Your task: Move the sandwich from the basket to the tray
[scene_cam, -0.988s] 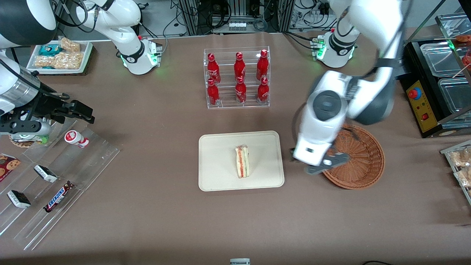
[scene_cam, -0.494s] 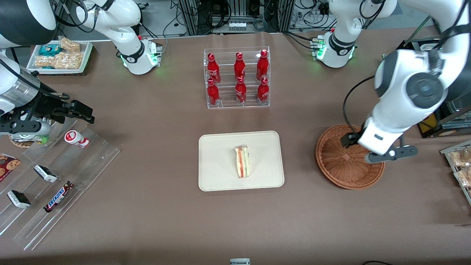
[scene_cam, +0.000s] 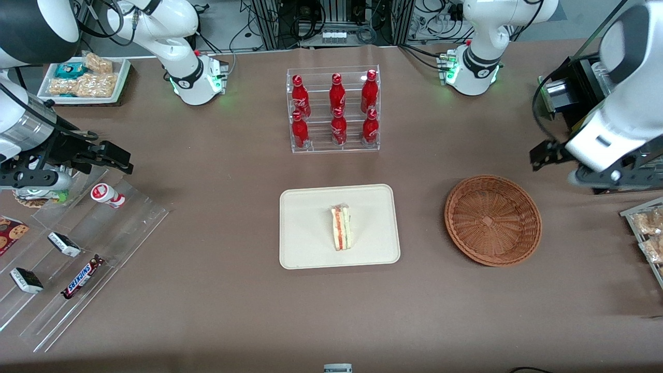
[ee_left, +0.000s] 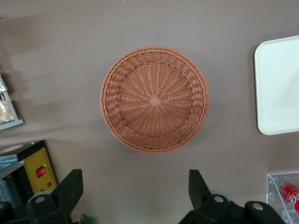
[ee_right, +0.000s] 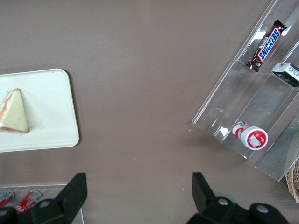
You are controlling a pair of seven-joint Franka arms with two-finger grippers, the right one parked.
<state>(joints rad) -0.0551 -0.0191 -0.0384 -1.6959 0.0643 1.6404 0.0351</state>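
The sandwich (scene_cam: 341,234) (ee_right: 13,114), a pale wedge with red and green layers, lies near the middle of the cream tray (scene_cam: 305,207) (ee_left: 280,93) (ee_right: 46,93). The wicker basket (scene_cam: 493,220) (ee_left: 154,99) sits beside the tray, toward the working arm's end, with nothing in it. My gripper (scene_cam: 575,166) (ee_left: 134,186) hangs high above the table, off the basket's rim toward the working arm's end and a little farther from the front camera. Its fingers (ee_left: 70,186) stand wide apart, open, with only bare tabletop between them.
A clear rack of red bottles (scene_cam: 334,111) stands farther from the front camera than the tray. A black appliance with a red button (scene_cam: 590,140) (ee_left: 41,170) and a snack rack (scene_cam: 647,228) lie near my gripper. Acrylic shelves with candy bars (scene_cam: 77,248) sit at the parked arm's end.
My gripper has swung from over the basket's tray-side rim, across the basket, out toward the working arm's end. The sandwich has stayed still on the tray.
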